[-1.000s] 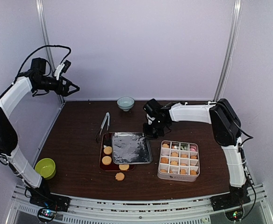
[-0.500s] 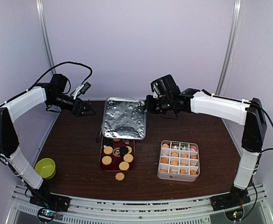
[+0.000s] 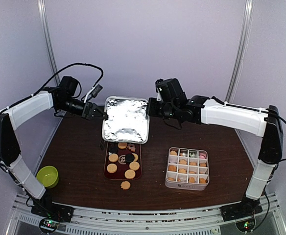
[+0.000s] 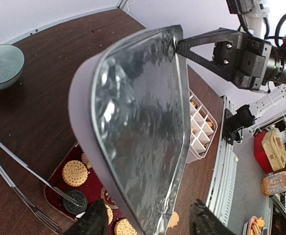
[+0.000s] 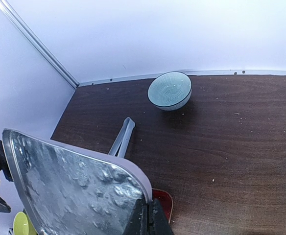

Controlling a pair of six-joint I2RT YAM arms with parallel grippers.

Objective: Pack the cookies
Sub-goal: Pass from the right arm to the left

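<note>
Tin lid [image 3: 126,117] aloft, upper centre, pinched at right rim by fully closed right end effector [image 3: 152,108]. Left end effector [image 3: 101,113] part-open astride left rim, not yet gripping. Cookies [image 3: 113,157] in red tray [image 3: 107,174] directly below. Risk: one-sided pinch slipping, lid dropping onto cookies.

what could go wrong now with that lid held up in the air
The right gripper pinches the silver lid by one edge only, above the red tray; if it slips, it could land on the cookies. The left gripper, open at the opposite edge, might knock the lid when it closes. One loose cookie lies off the tray and may be missed.
</note>
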